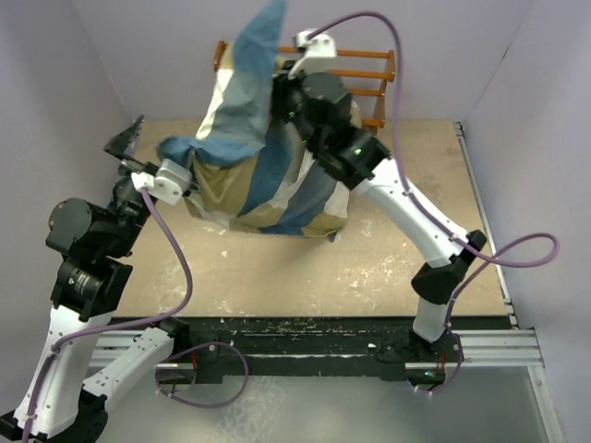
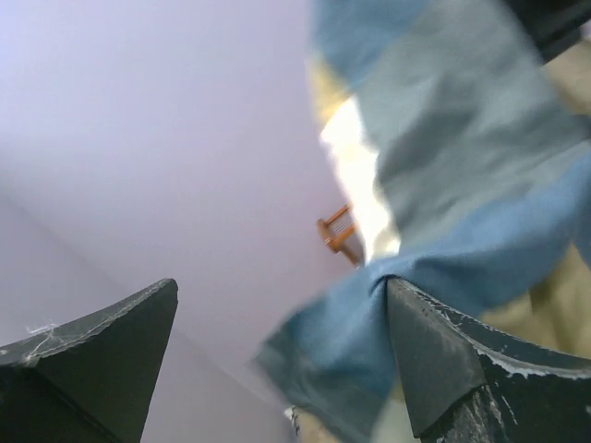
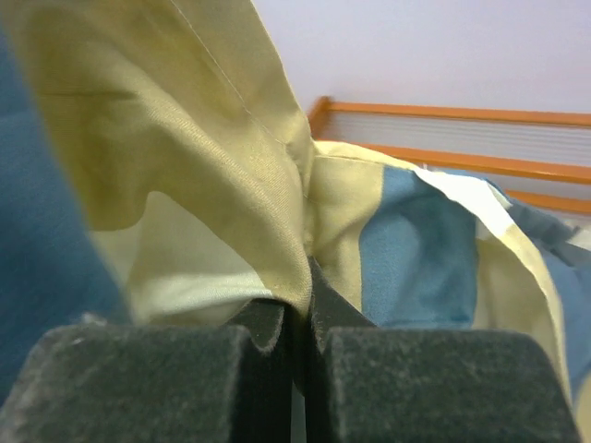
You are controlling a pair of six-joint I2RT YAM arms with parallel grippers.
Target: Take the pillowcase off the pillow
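The pillowcase, in blue, tan and white blocks, stands bunched at the middle back of the table, pulled up to a blue peak. My right gripper is high over the heap. In the right wrist view it is shut on a tan fold of the pillowcase. My left gripper is at the heap's left side and open. In the left wrist view its jaws stand wide, and a blue corner of the pillowcase lies against the right finger. The pillow is hidden inside the cloth.
An orange wooden rack stands behind the heap against the back wall. Lilac walls close in the table on the left, back and right. A purple cable loops off the right arm near the right edge.
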